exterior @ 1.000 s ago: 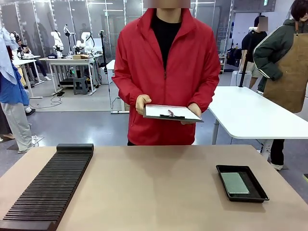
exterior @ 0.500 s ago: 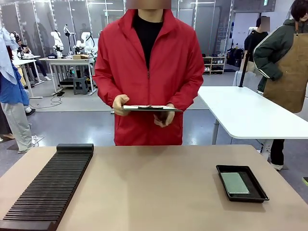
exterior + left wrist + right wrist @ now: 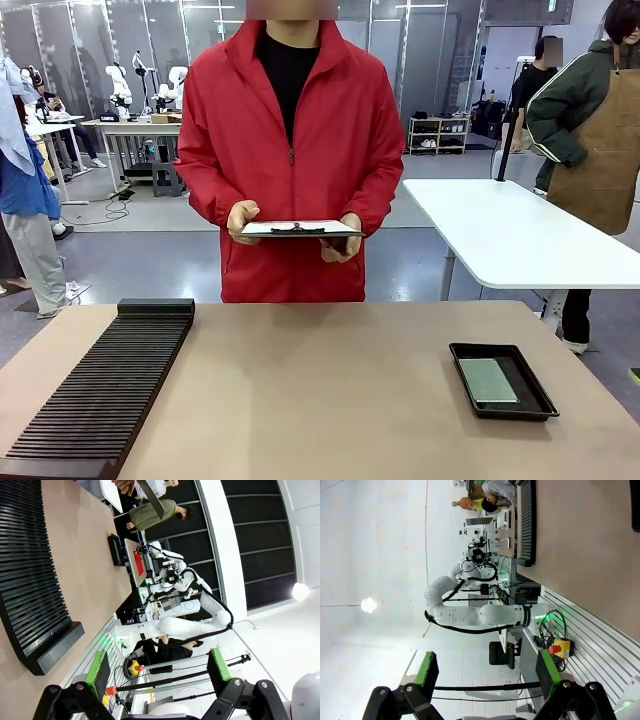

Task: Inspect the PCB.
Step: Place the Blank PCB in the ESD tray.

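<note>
The green PCB [image 3: 488,380] lies flat inside a small black tray [image 3: 503,403] at the table's right side. The same tray [image 3: 116,550] appears far off in the left wrist view. My left gripper [image 3: 159,667] is open, its green-padded fingers wide apart with nothing between them, held back from the table's edge. My right gripper [image 3: 485,670] is open too, empty, also off the table's edge. A person in a red jacket stands at the far side holding a white clipboard [image 3: 298,229] level in both hands.
A long black slotted rack [image 3: 105,385] lies along the table's left side, and shows as the rack [image 3: 31,575] and the rack [image 3: 526,520] in the wrist views. A white table [image 3: 510,235] stands behind on the right, with people by it.
The person has stepped to the left with the clipboard and now holds it level with both hands. The PCB, tray and rack have not moved.
</note>
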Robot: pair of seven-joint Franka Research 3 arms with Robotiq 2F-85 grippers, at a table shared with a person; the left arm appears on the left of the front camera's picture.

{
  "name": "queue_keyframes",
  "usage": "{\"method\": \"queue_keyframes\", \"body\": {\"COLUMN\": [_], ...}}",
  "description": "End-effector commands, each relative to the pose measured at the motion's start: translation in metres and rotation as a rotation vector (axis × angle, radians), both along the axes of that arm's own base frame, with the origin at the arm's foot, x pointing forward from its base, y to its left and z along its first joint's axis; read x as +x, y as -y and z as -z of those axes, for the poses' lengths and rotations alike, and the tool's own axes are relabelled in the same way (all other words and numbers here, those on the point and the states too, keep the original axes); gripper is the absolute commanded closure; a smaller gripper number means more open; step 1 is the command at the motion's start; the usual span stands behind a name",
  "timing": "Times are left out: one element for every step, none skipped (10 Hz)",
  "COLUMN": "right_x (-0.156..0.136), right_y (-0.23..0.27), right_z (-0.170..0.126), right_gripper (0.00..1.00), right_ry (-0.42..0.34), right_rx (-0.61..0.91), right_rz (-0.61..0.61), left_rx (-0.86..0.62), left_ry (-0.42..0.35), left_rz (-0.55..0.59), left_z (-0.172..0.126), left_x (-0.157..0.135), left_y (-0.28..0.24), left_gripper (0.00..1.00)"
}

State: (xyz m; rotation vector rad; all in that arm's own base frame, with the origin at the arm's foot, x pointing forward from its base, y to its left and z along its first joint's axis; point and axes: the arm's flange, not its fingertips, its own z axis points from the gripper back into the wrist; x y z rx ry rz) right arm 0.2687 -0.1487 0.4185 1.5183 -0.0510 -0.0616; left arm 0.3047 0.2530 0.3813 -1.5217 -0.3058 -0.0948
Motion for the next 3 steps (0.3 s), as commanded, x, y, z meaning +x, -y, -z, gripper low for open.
{"method": "queue_keyframes", "body": {"right_x": [-0.0022,-0.0022,-0.0022], "right_y": [-0.0008,-0.0008,-0.0008], "right_z": [-0.0042,-0.0042,-0.0042], "right_gripper": [0.0,0.0,0.0], "right_ry": [0.002,0.002,0.002], "right_rx": [0.003,0.003,0.003], "right_rz": [-0.004,-0.004,-0.004], "left_rx": [0.007,0.007,0.007], "left_ry": [-0.001,-0.001,-0.001], "left_rz": [0.003,0.003,0.003], "left_z": [-0.0025,-0.0025,-0.0025], "left_x": [-0.0011,-0.0011,-0.0011], "left_y": [0.0,0.0,0.0], "left_gripper": [0.0,0.0,0.0]}}
